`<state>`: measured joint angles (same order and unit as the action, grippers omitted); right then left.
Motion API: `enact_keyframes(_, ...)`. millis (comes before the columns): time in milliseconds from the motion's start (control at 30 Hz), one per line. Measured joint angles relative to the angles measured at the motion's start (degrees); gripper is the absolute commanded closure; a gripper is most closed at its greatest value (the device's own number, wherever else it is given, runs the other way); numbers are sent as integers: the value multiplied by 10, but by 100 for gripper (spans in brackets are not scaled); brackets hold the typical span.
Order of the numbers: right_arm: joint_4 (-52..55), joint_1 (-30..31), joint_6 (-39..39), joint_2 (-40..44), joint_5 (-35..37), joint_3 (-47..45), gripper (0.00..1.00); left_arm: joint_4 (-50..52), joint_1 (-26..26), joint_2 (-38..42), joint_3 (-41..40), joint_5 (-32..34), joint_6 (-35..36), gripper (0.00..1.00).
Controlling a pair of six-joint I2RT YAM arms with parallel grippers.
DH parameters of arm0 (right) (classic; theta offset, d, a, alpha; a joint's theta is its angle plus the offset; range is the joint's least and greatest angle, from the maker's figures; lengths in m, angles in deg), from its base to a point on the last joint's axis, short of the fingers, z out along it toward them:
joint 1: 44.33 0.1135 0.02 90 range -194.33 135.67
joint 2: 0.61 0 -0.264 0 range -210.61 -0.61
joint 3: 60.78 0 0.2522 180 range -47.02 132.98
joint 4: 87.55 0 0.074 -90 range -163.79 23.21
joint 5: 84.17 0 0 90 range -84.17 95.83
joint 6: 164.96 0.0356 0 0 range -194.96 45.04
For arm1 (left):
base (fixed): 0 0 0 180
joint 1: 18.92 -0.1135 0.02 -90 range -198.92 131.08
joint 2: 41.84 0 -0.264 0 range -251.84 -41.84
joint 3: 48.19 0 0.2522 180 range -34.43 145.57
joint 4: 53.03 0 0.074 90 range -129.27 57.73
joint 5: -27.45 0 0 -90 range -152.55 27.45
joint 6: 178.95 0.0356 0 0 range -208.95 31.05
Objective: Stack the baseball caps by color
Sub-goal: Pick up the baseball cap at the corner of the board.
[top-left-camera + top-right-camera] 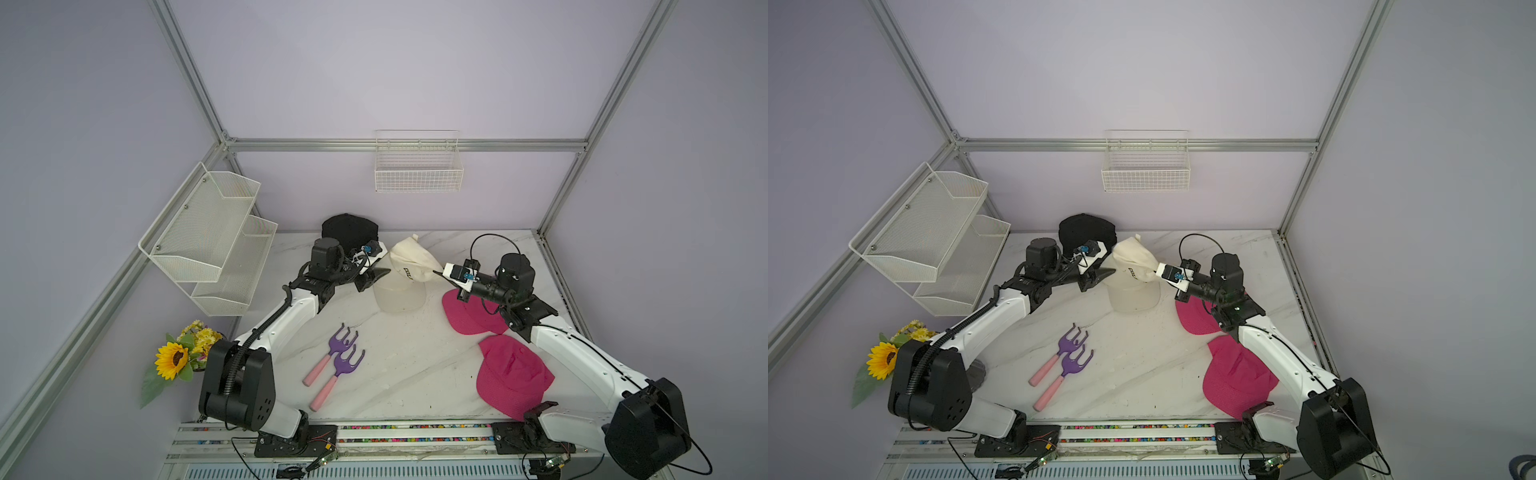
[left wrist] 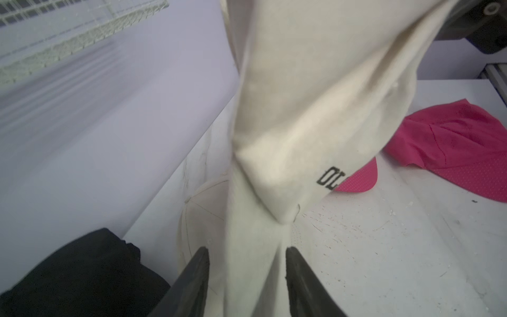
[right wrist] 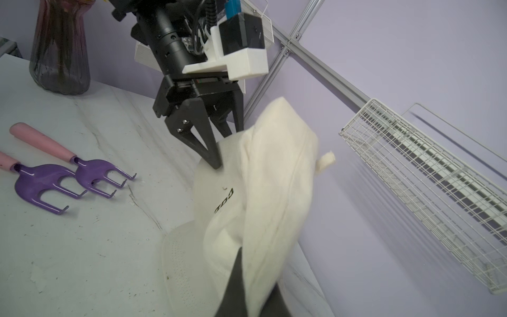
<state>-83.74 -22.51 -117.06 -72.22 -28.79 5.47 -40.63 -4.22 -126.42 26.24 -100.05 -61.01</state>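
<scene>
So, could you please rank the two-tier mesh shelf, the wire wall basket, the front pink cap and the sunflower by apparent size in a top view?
1. two-tier mesh shelf
2. front pink cap and wire wall basket: too alike to rank
3. sunflower, smallest

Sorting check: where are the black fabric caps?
In both top views, the black fabric caps sit against the back wall, left of centre, behind the left claw.

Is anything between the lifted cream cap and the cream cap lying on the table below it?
Nothing visible. The lifted cream cap, pinched by the right gripper, hangs over the cream cap on the table. The left gripper stands open around its hanging edge, at the side, not underneath.
</scene>
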Motion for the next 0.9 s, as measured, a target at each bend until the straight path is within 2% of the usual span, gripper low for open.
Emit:
enact_keyframes(133, 52, 9, -16, -13, 61, 31, 100, -35, -2, 21, -39, 34, -13, 3)
enact_keyframes(167, 67, 11, -18, -14, 76, 36, 100, -40, -2, 28, -44, 40, -14, 0)
enact_keyframes(333, 136, 26, -30, -18, 152, 64, 100, -64, -2, 68, -45, 56, -23, 0)
enact_keyframes(467, 191, 52, -39, -31, 208, 92, 100, -56, -1, 85, -29, 37, -25, 0)
enact_keyframes(700, 269, 99, -61, -42, 275, 122, 100, 33, 30, 102, 8, -74, 46, 0)
enact_keyframes(800, 286, 120, -72, -42, 286, 129, 100, 94, 53, 101, 37, -97, 90, 0)
enact_keyframes(900, 292, 140, -86, -42, 301, 130, 100, 142, 73, 90, 66, -101, 128, 5)
